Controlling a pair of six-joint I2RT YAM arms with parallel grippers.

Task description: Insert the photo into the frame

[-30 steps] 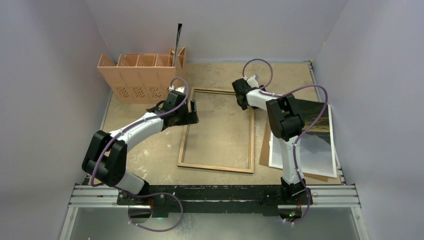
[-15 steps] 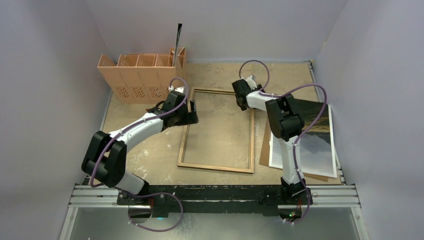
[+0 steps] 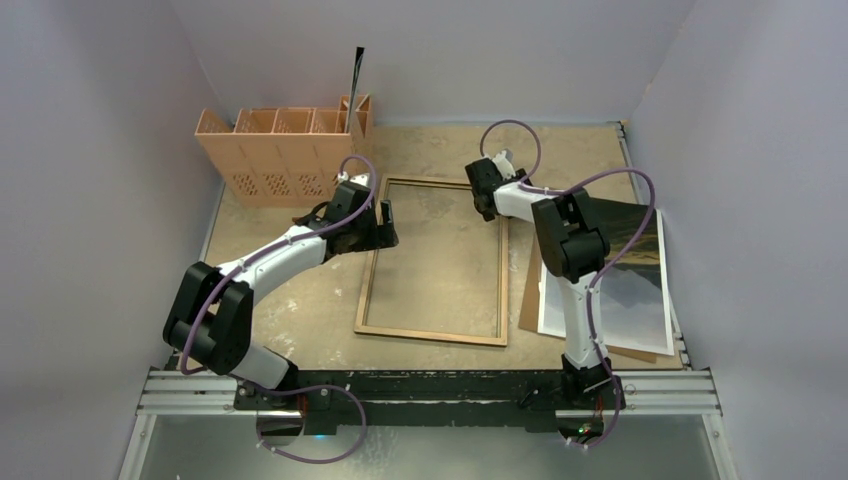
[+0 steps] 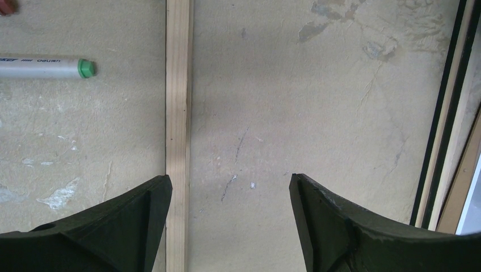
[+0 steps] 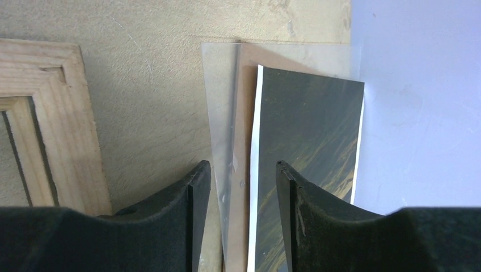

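The frame [image 3: 433, 330] lies flat mid-table, light wood side up. The photo [image 3: 625, 275], a dark landscape with a white border, lies to its right on a brown backing board [image 3: 530, 300]. My left gripper [image 3: 386, 222] is open and empty over the frame's left rail [image 4: 177, 113], with one finger on each side of it [image 4: 228, 178]. My right gripper [image 3: 482, 195] is open and empty by the frame's far right corner [image 5: 51, 113]. In the right wrist view [image 5: 243, 165] its fingers straddle the edges of a clear sheet [image 5: 221, 113], the board [image 5: 245, 102] and the photo [image 5: 306, 141].
A peach slotted organiser [image 3: 285, 155] stands at the back left with a thin black item [image 3: 356, 75] upright in it. A white marker with a green cap [image 4: 45, 67] lies left of the frame. Pale walls close in on both sides, the right one close to the photo.
The right wrist has shifted very slightly to the right. The left arm, frame and photo have not moved.
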